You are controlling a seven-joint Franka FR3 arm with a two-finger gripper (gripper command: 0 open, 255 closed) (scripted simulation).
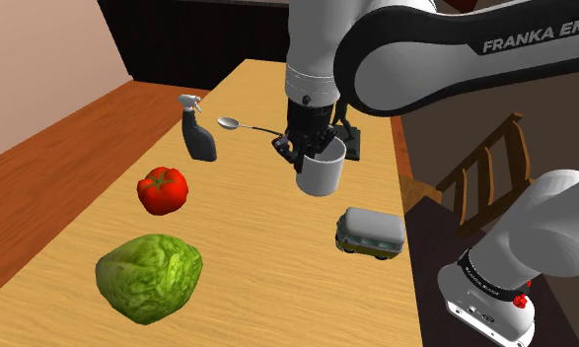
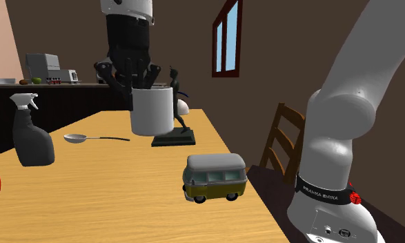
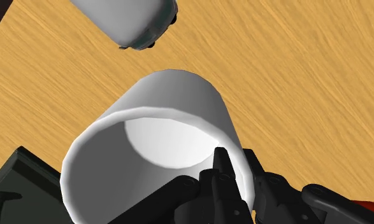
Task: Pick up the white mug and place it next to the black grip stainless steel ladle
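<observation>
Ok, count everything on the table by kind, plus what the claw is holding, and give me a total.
Food: 2, tomato and lettuce
Kitchenware: at least 3, white mug, ladle and white kettle
Spray bottle: 1
Toy van: 1
Dark figurine: 1
Total: at least 8

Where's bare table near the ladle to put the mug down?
Widest bare patch: mid-table, bordered by ladle, bottle, tomato and van. A second lies between lettuce and van. Tight: between the ladle's handle tip and the statue base, by the mug held in the end effector.
</observation>
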